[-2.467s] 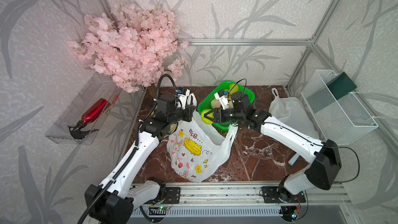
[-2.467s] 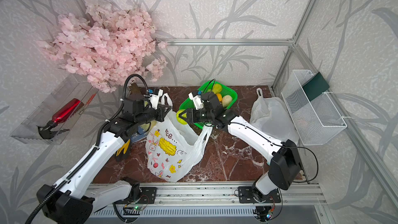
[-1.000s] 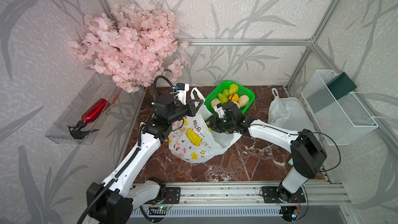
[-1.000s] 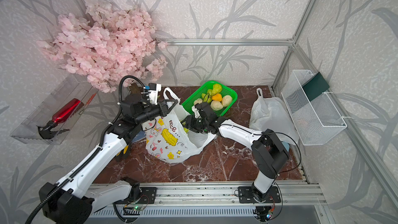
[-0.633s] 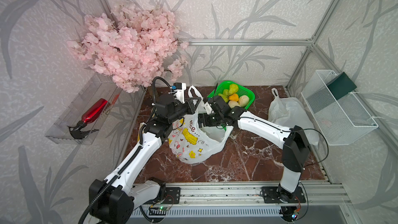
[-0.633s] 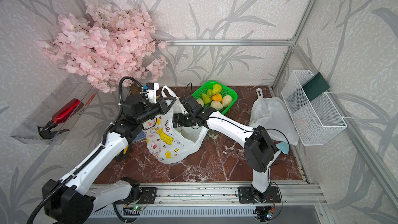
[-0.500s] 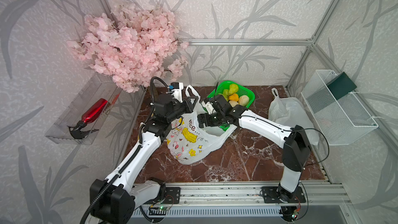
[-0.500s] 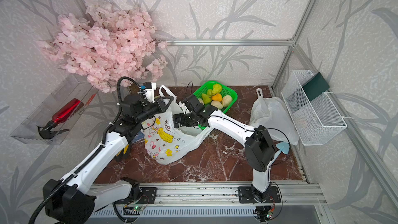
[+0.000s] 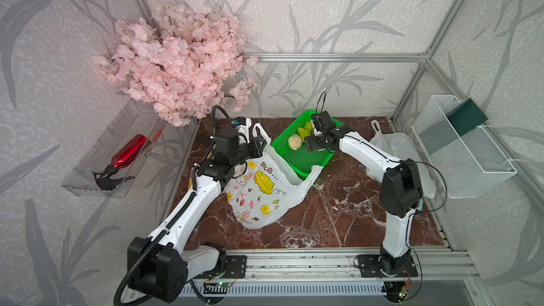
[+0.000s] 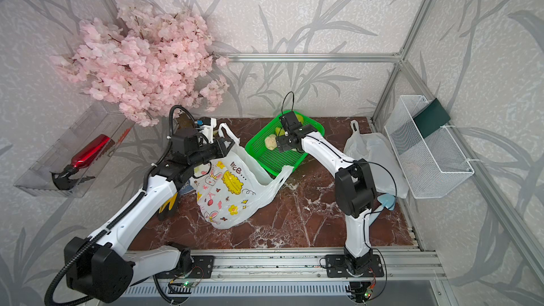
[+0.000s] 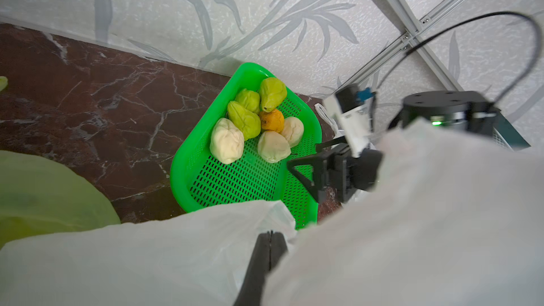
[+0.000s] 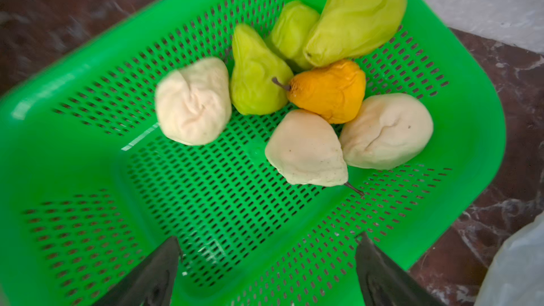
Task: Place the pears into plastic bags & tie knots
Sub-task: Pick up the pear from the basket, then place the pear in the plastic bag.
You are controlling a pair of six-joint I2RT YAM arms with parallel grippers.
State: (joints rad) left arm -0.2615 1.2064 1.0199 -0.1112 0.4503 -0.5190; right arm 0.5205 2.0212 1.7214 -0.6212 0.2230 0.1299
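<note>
Several pears lie in the green basket (image 12: pixel 88 157): cream ones (image 12: pixel 194 101), green ones (image 12: pixel 256 75) and an orange one (image 12: pixel 329 89). My right gripper (image 12: pixel 268 239) hangs open well above the basket floor, short of them, with nothing between its fingers; in a top view it (image 9: pixel 316 146) is over the basket's middle. My left gripper (image 11: pixel 270 234) is shut on the rim of the white cartoon-printed plastic bag (image 9: pixel 259 189) and holds that side up. The bag's other handle (image 9: pixel 316 169) droops over the basket's near edge. What lies inside it is hidden. No knots show.
A second white bag (image 9: pixel 394 148) lies at the back right, beside a white wire basket (image 9: pixel 459 148) on the right wall. A yellow-green bag (image 11: pixel 44 189) lies behind my left arm. Pink blossoms (image 9: pixel 176 63) overhang the back left, above a clear tray (image 9: pixel 88 183) with a red bottle.
My right gripper has drawn back out of the bag's mouth to above the basket and opened wide. The green pear it carried no longer shows. My left gripper keeps hold of the rim.
</note>
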